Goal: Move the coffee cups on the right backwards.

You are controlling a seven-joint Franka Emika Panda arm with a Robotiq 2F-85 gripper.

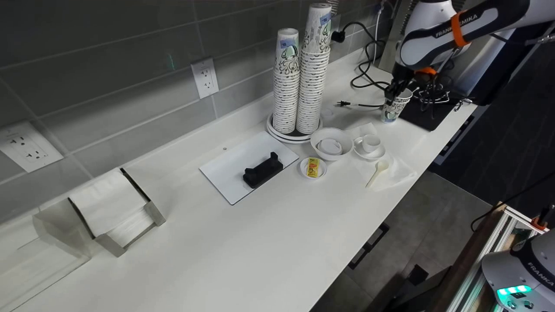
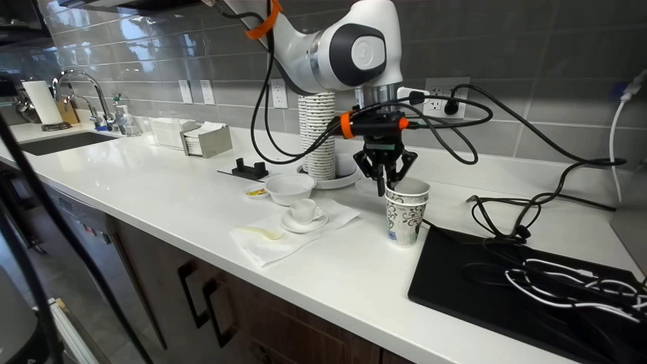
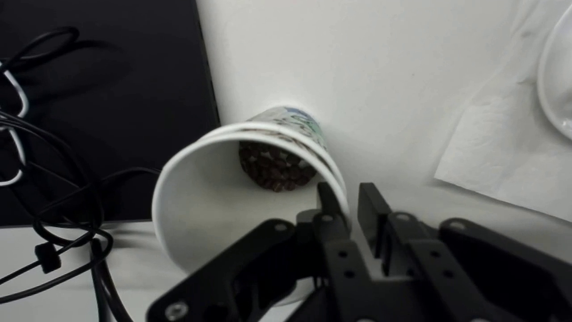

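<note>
Wrist view: gripper [image 3: 347, 194], fingers closing astride the rim of the nested coffee cups [image 3: 241, 201]. Location: upright on counter [image 2: 349, 268], right of the taller cup stack [image 1: 313, 71]. Status, by judgement: approach apparently complete; grasp under way; backward shift probably outstanding.

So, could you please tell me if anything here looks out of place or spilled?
Two things look untidy: cables lie in a messy tangle on the black board, and a plug lies loose on the counter, not plugged in. I see nothing spilled or broken.
</note>
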